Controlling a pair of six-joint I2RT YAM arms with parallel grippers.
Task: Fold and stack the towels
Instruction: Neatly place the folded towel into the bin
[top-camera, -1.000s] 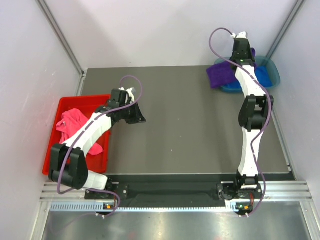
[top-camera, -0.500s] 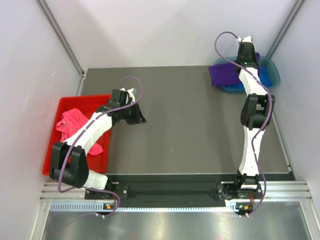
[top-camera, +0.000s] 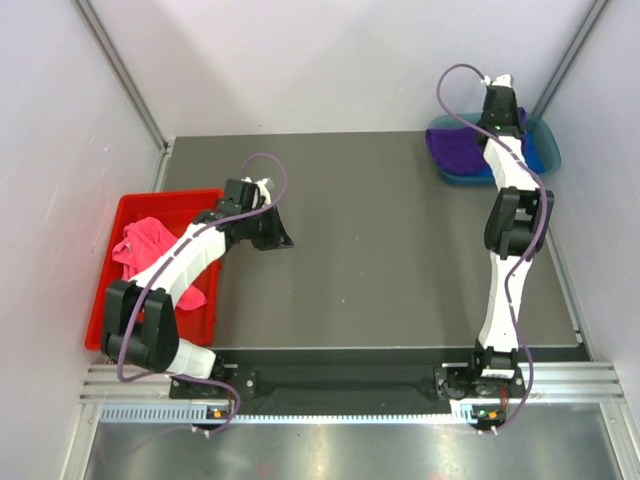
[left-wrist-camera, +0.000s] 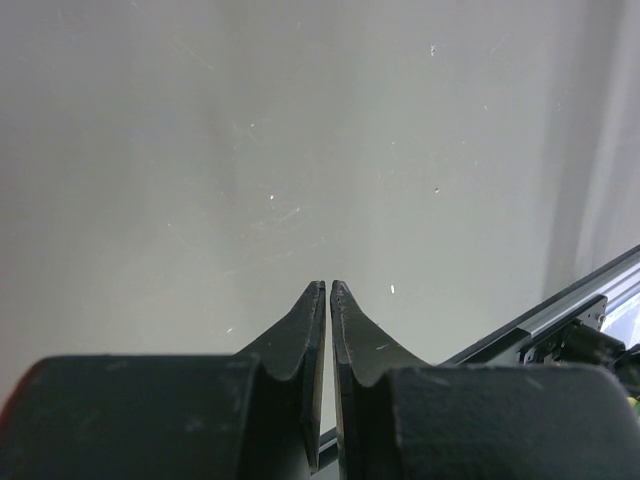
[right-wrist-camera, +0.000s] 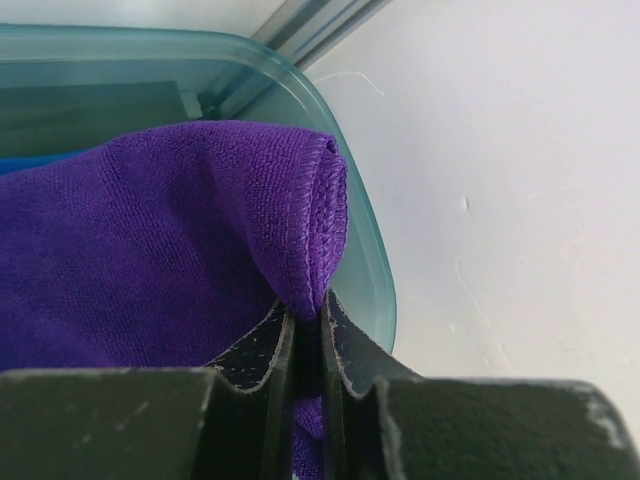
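Note:
A purple towel (top-camera: 457, 150) lies in the teal tray (top-camera: 540, 135) at the back right, over a royal blue towel (top-camera: 531, 160). My right gripper (right-wrist-camera: 307, 312) is shut on the purple towel (right-wrist-camera: 150, 240), pinching a folded corner by the tray rim (right-wrist-camera: 372, 270). A pink towel (top-camera: 145, 248) lies crumpled in the red bin (top-camera: 155, 205) at the left. My left gripper (left-wrist-camera: 328, 286) is shut with nothing in it and hangs over the bare table (left-wrist-camera: 300, 150). In the top view the left gripper (top-camera: 278, 238) is just right of the bin.
Walls close in the table on the left, back and right. The grey mat (top-camera: 370, 250) fills the middle. A metal rail (left-wrist-camera: 560, 305) runs along the near edge, where both arm bases stand.
My right gripper has carried the purple towel to the right, from hanging over the tray's left rim to lying inside the tray. The left arm has stayed put.

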